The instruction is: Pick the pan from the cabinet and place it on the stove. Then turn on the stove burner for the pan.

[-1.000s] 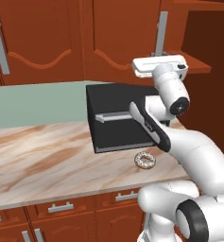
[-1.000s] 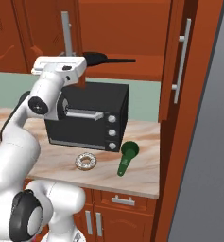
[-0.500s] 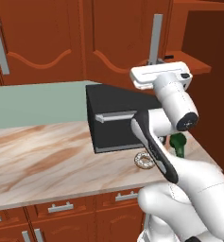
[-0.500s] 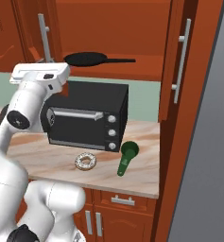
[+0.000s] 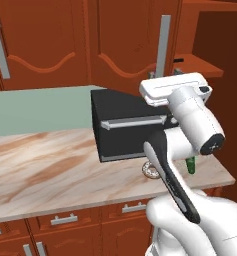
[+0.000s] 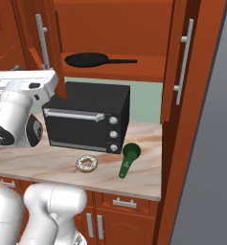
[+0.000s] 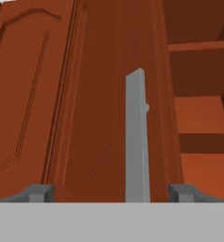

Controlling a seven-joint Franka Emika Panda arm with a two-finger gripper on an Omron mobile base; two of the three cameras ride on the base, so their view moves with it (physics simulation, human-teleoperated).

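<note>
In the hand view the gripper (image 7: 111, 193) stands released, its two grey fingertips (image 7: 38, 192) wide apart at the bottom edge with nothing between them but air. Straight ahead of it, centred in the gap and not touched, rises the silver bar handle (image 7: 137, 142) of the open cabinet door (image 7: 108, 94); the handle's lower end is hidden behind the grey gripper body. To the gripper's right, past the door edge, bare cabinet shelves (image 7: 201, 47) show.

From the base cameras the fingers themselves are mostly hidden behind the white hand, so only their grey tips can be made out just above it in front of the door.

Below and just beyond the hand sits the black toaster oven (image 6: 88, 122) on the marble counter (image 6: 38, 160), its three small knobs bearing no legible marks. In front of it lie a ring-shaped doughnut (image 6: 87, 163) and a green scoop-like utensil (image 6: 128, 159); the left base view hides part of the doughnut and most of the scoop's bowl behind the arm.

Farther and higher, the right base view shows the pan (image 6: 88, 60) lying flat on the cabinet (image 6: 119, 28) shelf, handle pointing right. In the left base view the door blocks it.
</note>
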